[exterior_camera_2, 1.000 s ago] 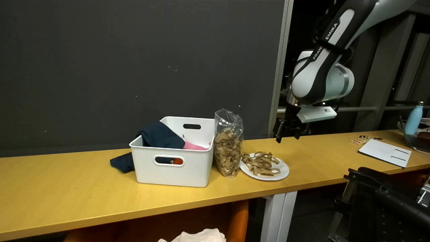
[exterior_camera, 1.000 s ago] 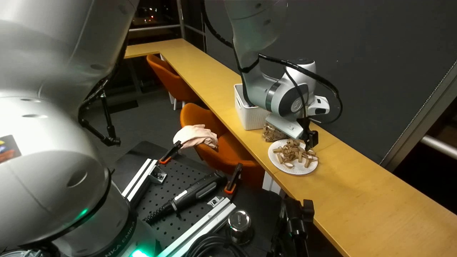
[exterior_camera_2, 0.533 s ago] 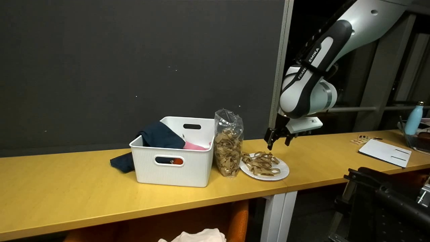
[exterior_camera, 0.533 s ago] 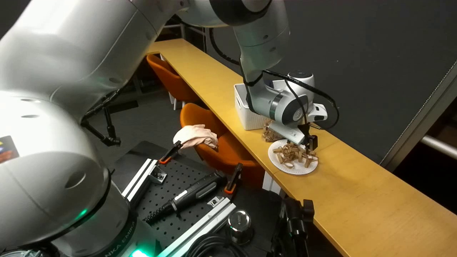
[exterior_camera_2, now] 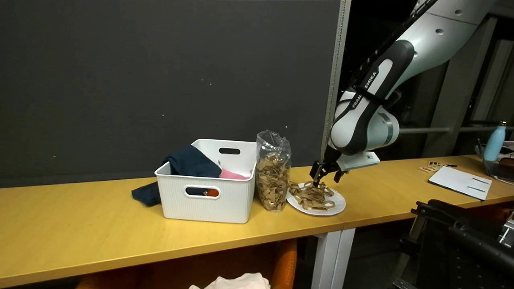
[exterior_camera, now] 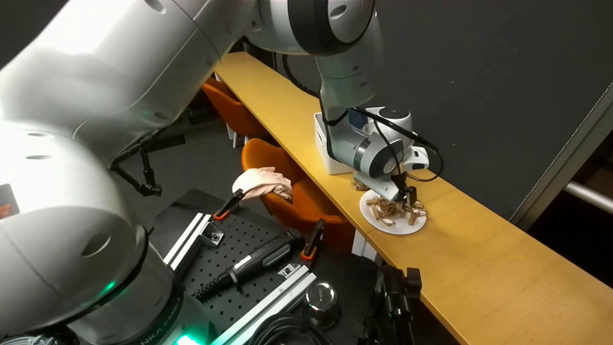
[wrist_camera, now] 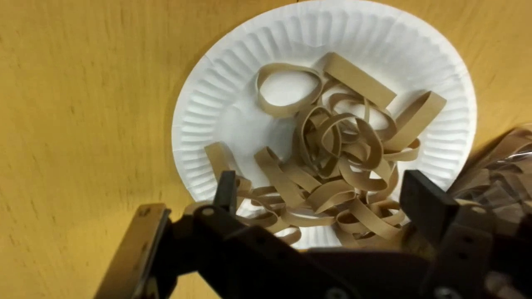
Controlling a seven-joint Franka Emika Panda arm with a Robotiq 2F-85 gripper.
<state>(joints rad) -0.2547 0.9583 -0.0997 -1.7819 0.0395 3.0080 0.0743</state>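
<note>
Gripper (wrist_camera: 320,189) spread wide | bands (wrist_camera: 302,177): tan, flat, looped, tangled

The loops (wrist_camera: 330,196) are brown. The plate (wrist_camera: 198,116) is white, with little lines around its edge. The gripper (wrist_camera: 322,189) is mostly black, the table (exterior_camera_2: 88,228) yellow, the bottle (exterior_camera_2: 494,144) light blue and the chair (exterior_camera: 310,203) orange.

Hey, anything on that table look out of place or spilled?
Dark cloth drapes over the rim of the white bin, and dark fabric lies on the table beside it, looking half put away. The brown bands sit on the paper plate; none look spilled.
</note>
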